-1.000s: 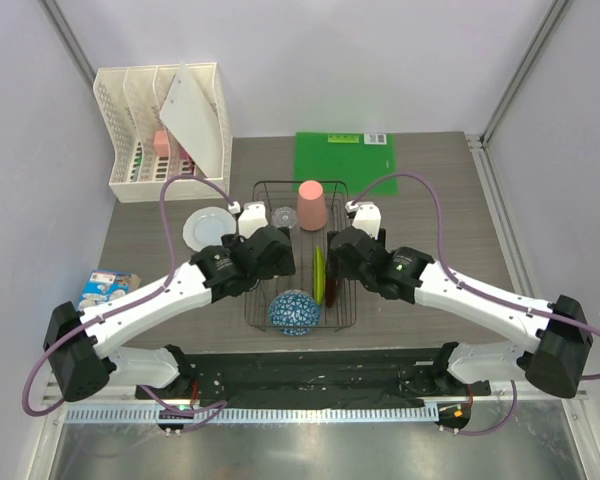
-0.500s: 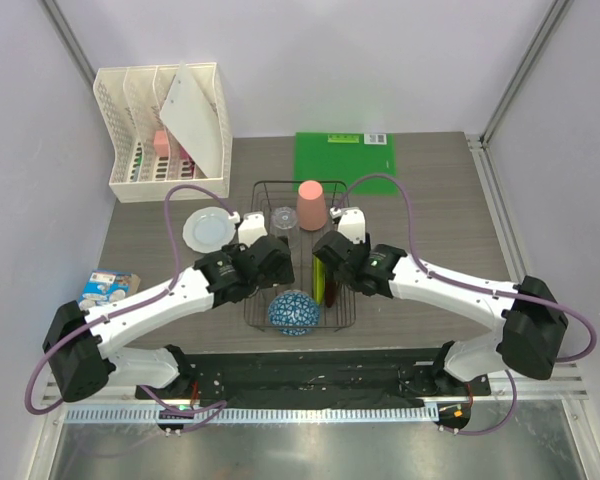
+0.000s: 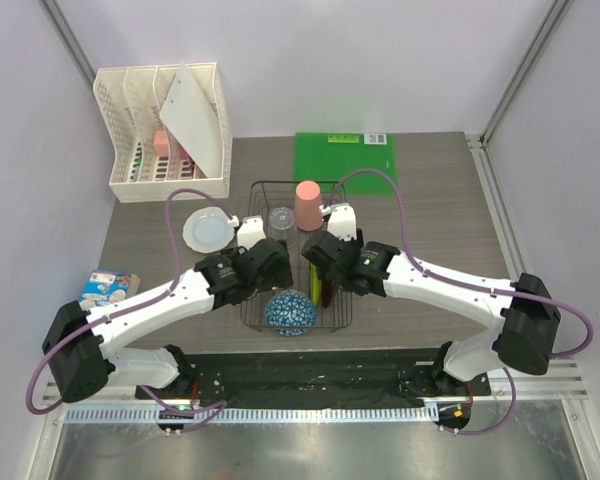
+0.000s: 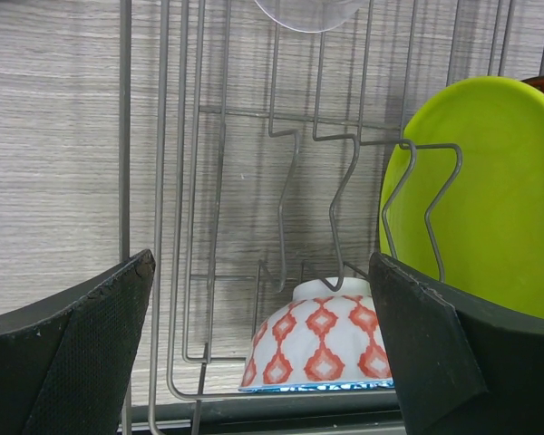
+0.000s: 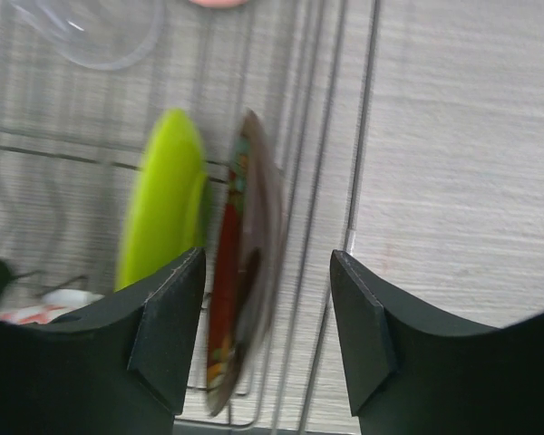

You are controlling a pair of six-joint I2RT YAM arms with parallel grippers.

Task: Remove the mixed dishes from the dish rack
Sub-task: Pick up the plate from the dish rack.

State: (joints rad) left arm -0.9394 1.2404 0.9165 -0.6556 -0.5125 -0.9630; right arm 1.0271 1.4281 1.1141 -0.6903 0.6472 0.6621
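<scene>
The dark wire dish rack (image 3: 265,190) holds a salmon-pink cup (image 3: 309,205) upside down, a clear glass tumbler (image 3: 281,218), an upright yellow-green plate (image 3: 318,283), an upright dark red patterned plate (image 3: 327,290) and a patterned bowl (image 3: 291,312) on its side. The white plate (image 3: 208,229) lies on the table left of the rack. My left gripper (image 4: 261,272) is open above the rack, over the bowl (image 4: 322,344). My right gripper (image 5: 267,263) is open with the dark red plate's (image 5: 240,272) rim between its fingers, beside the yellow-green plate (image 5: 163,208).
A white lattice organizer (image 3: 165,130) stands at the back left. A green mat (image 3: 344,157) lies behind the rack. A small blue-and-white packet (image 3: 110,287) sits at the table's left edge. Rack wires (image 4: 163,181) and prongs rise around both grippers.
My right gripper has moved left over the rack and now straddles the dark red plate. My left gripper has shifted only slightly.
</scene>
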